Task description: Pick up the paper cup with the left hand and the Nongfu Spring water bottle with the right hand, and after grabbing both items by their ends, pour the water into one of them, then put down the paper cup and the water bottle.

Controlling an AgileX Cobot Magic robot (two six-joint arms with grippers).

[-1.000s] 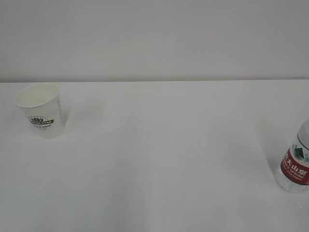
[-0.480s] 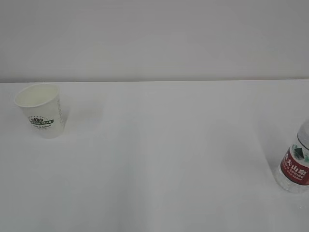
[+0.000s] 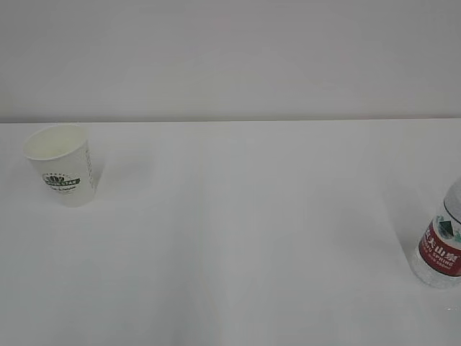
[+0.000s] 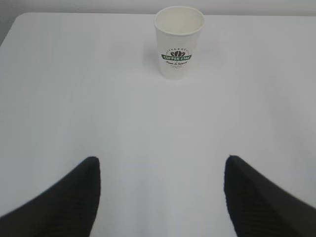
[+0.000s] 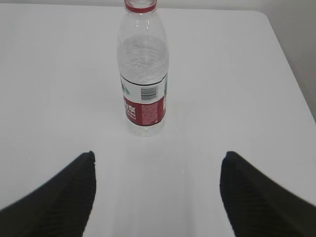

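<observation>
Nothing much has moved since the earlier frame: in the exterior view the cup point(image 3: 60, 164) may have shifted a hair at most, and the bottle point(image 3: 440, 246) sits as it did, cut off by the frame at 3 o'clock. Neither arm shows in that view.

Cup stands upright on the table point(image 3: 238, 238), far left at 9 o'clock, well apart from the bottle. In the left wrist view it is dead ahead at 12 o'clock, logo facing the camera, looking empty. In the right wrist view the bottle point(image 5: 142, 74) is upright at 12 o'clock, a touch left of centre, cap off (red neck ring only), water inside.

Step in hand, as I read it: approach for both grasps, nothing picked yet.
- Left: drive straight in, keep the cup centred between the jaws, take it low on the body; squeeze gently, since paper crushes.
- Right: nudge left to centre, grip at the label band or lower, keep it vertical because the top is open.

Left hand point(image 4: 160, 195): jaws spread wide, holding nothing, touching nothing. Right hand point(image 5: 157, 192): same, spread wide and empty, the bottle just ahead of its tips.
</observation>
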